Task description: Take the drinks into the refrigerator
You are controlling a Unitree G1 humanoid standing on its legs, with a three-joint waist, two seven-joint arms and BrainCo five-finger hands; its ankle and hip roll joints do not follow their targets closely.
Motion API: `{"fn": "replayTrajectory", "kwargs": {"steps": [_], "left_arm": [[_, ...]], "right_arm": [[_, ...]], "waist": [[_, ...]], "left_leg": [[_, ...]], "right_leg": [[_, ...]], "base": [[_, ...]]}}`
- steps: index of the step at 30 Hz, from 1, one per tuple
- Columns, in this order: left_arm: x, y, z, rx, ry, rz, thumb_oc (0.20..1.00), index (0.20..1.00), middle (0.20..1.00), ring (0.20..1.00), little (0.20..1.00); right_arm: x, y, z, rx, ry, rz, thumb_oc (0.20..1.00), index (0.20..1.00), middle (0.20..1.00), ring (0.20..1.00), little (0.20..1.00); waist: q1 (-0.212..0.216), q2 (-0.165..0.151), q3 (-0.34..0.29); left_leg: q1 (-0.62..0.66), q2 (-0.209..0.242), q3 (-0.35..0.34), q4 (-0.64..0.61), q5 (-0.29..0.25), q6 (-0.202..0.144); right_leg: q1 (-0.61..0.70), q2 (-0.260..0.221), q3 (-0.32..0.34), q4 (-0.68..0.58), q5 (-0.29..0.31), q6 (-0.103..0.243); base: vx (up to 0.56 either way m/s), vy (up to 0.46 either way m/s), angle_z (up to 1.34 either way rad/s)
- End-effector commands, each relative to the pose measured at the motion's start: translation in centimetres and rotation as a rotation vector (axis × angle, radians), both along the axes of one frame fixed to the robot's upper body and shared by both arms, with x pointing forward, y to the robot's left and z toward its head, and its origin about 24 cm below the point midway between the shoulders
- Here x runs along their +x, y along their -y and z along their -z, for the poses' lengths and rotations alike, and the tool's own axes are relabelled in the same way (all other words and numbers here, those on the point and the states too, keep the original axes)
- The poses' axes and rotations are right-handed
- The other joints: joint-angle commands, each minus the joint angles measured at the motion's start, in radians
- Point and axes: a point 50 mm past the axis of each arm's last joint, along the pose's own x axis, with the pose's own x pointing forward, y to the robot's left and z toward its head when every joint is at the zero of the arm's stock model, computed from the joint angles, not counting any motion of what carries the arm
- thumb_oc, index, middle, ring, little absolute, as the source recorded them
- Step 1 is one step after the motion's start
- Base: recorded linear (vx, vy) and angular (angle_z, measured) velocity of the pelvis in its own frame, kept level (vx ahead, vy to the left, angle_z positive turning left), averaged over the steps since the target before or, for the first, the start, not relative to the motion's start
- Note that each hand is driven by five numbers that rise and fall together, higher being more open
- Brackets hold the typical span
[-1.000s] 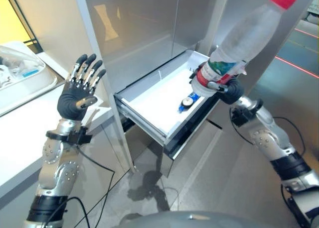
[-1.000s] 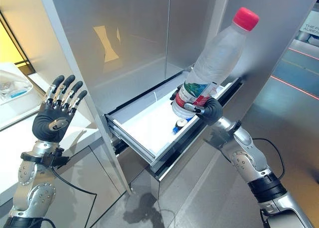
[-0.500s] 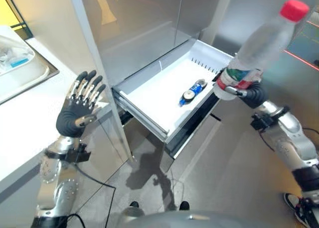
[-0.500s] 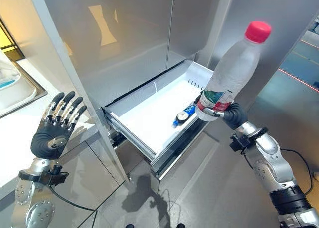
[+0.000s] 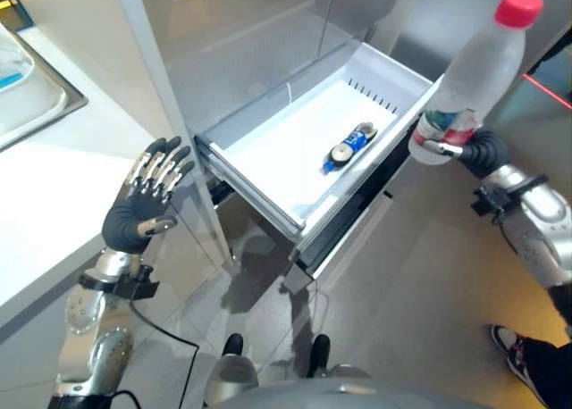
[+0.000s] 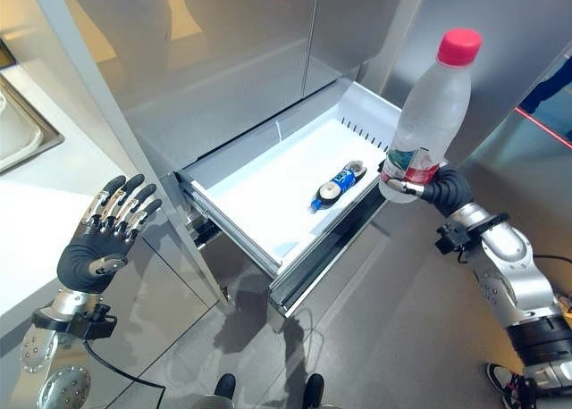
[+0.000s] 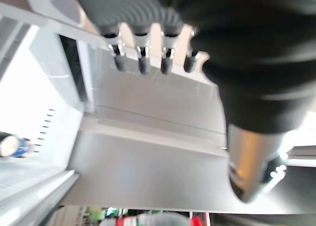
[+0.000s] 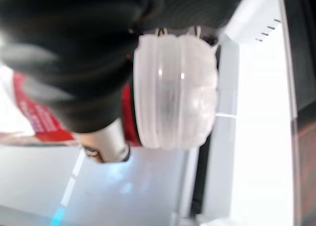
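The bottle (image 6: pixel 427 114) stands nearly upright in the right hand (image 6: pixel 440 187), whose fingers wrap its base, at three o'clock of the open drawer (image 6: pixel 268 190), just off its corner, probably so it can be lowered in. A small blue-capped bottle lies inside. At eight o'clock the left hand (image 6: pixel 98 246) is raised, fingers spread and empty, beside the bench (image 6: pixel 36 181).

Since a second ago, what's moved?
The right hand has carried the water bottle from over the open drawer out past its front corner, more upright now. Grip unchanged. The small blue-capped bottle still lies in the drawer; the left hand stays open and raised.
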Motion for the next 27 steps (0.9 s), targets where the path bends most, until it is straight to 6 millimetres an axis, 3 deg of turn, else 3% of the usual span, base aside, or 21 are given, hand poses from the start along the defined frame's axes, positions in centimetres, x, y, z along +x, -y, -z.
{"fn": "replayTrajectory", "kwargs": {"steps": [1,6,13,22,27], "left_arm": [[0.2,0.0,-1.7,0.059,0.079,0.048,1.0,1.0,1.0,1.0,1.0],[0.5,0.1,-2.4,0.098,0.099,0.06,1.0,1.0,1.0,1.0,1.0],[1.0,0.4,-3.4,0.129,0.141,0.076,1.0,1.0,1.0,1.0,1.0],[1.5,1.2,-4.4,0.163,0.186,0.087,1.0,1.0,1.0,1.0,1.0],[1.8,1.7,-4.8,0.158,0.207,0.091,1.0,1.0,1.0,1.0,1.0]], "right_arm": [[0.3,-0.8,-9.2,-0.045,0.334,-0.025,0.2,0.2,0.2,0.2,0.2],[0.9,-1.2,-10.8,-0.206,0.331,-0.005,0.2,0.2,0.2,0.2,0.2],[0.7,-1.4,-12.1,-0.29,0.35,0.001,0.2,0.2,0.2,0.2,0.2],[1.8,-2.3,-12.0,-0.354,0.337,0.017,0.2,0.2,0.2,0.2,0.2],[2.8,-4.3,-12.1,-0.367,0.356,-0.013,0.2,0.2,0.2,0.2,0.2]], "waist": [[0.024,-0.029,0.008],[0.04,-0.036,0.053],[0.052,-0.049,0.1],[0.073,-0.058,0.157],[0.084,-0.06,0.187]], "left_leg": [[-0.083,-0.093,-0.055,0.048,-0.01,0.098],[-0.131,-0.097,-0.046,0.084,-0.009,0.096],[-0.172,-0.093,-0.045,0.099,-0.001,0.092],[-0.204,-0.09,-0.042,0.112,0.003,0.088],[-0.228,-0.087,-0.036,0.117,0.009,0.087]], "right_leg": [[0.017,0.04,-0.054,0.103,-0.122,-0.009],[-0.028,0.036,-0.049,0.132,-0.12,-0.009],[-0.07,0.034,-0.053,0.146,-0.119,-0.009],[-0.099,0.037,-0.054,0.15,-0.114,-0.011],[-0.124,0.038,-0.05,0.156,-0.109,-0.012]], "base": [[-0.07,0.008,0.02],[-0.05,0.01,-0.04],[-0.02,-0.005,0.0],[-0.01,-0.004,0.0],[-0.02,-0.011,0.01]]}}
